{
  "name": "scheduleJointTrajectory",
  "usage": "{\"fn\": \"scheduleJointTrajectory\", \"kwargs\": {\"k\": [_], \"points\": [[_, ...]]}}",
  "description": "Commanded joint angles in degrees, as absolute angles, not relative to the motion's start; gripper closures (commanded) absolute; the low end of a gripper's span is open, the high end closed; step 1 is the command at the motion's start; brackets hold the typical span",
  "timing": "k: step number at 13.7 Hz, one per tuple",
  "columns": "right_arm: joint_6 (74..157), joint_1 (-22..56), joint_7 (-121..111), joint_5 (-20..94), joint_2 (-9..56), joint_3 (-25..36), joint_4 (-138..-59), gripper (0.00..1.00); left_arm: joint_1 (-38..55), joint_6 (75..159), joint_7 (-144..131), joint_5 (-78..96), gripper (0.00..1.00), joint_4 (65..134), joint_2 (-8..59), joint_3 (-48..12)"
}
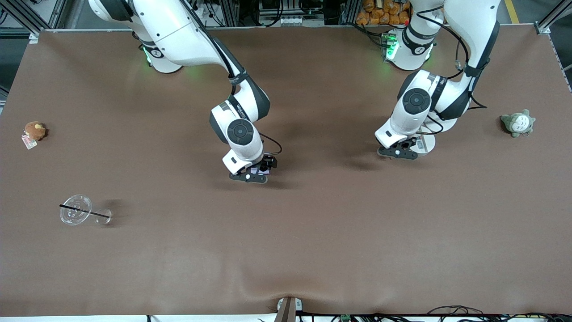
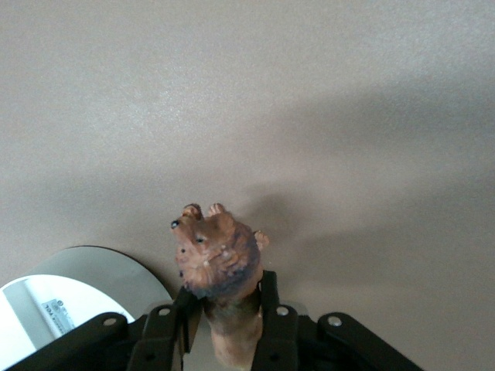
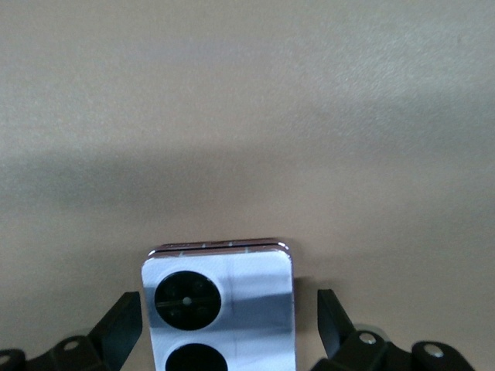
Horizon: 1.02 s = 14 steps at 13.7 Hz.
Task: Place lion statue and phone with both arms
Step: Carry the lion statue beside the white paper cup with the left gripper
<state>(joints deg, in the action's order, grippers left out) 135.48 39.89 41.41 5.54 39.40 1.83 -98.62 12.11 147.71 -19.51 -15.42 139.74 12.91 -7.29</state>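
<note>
While scanning from the near edge, found a clear cup [image 1: 76, 210] on its side with a black straw [image 1: 85, 211], toward the right arm's end of the surface [image 1: 313, 232]. Next, saw the right gripper [image 1: 255, 175] low over mid-surface, fingers [image 3: 124, 317] spread wide either side of the phone [image 3: 220, 309], not clamping it. Then noted the left gripper [image 1: 402, 151], also low, fingers [image 2: 271, 325] closed on the lion statue [image 2: 220, 259]. Farthest, spotted a brown plush [image 1: 35, 130] and a grey plush [image 1: 518, 123] at opposite ends.
</note>
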Motion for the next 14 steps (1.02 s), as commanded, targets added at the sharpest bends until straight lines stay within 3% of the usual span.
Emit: {"fn": "scheduleJointTrajectory", "kwargs": {"k": [1, 5, 6, 7, 8, 11, 13, 14], "points": [[135.7, 40.9, 43.2, 4.7, 40.3, 2.5, -97.6, 0.00, 12.6, 149.0, -21.3, -16.6, 0.82, 139.6, 14.1, -7.7], [135.7, 41.0, 43.2, 4.6, 40.9, 2.5, -97.6, 0.00, 12.6, 148.7, -21.8, -15.9, 0.81, 139.7, 13.8, -8.0], [135.6, 41.0, 43.2, 4.6, 41.0, 2.5, -97.6, 0.00, 12.5, 148.5, -22.2, -15.9, 0.65, 139.6, 13.7, -8.3], [135.6, 41.0, 43.2, 4.6, 41.3, 2.5, -97.6, 0.00, 12.4, 148.5, -22.2, -15.8, 0.15, 139.6, 13.9, -8.3], [135.6, 41.0, 43.2, 4.6, 41.4, 2.5, -97.6, 0.00, 12.3, 148.4, -22.2, -15.8, 0.00, 139.6, 13.9, -8.3], [135.6, 41.0, 43.2, 4.6, 41.5, 2.5, -97.6, 0.00, 12.1, 143.7, -22.1, -15.8, 0.00, 137.1, 11.3, -8.5], [135.6, 41.2, 43.2, 4.6, 41.5, 2.5, -97.6, 0.45, 12.2, 134.0, -22.1, -15.7, 0.00, 131.4, 10.6, -9.8], [135.7, 41.7, 43.2, 4.6, 41.5, 2.5, -97.6, 0.57, 12.2, 128.4, -22.0, -15.7, 0.00, 127.8, 10.5, -10.8]]}}
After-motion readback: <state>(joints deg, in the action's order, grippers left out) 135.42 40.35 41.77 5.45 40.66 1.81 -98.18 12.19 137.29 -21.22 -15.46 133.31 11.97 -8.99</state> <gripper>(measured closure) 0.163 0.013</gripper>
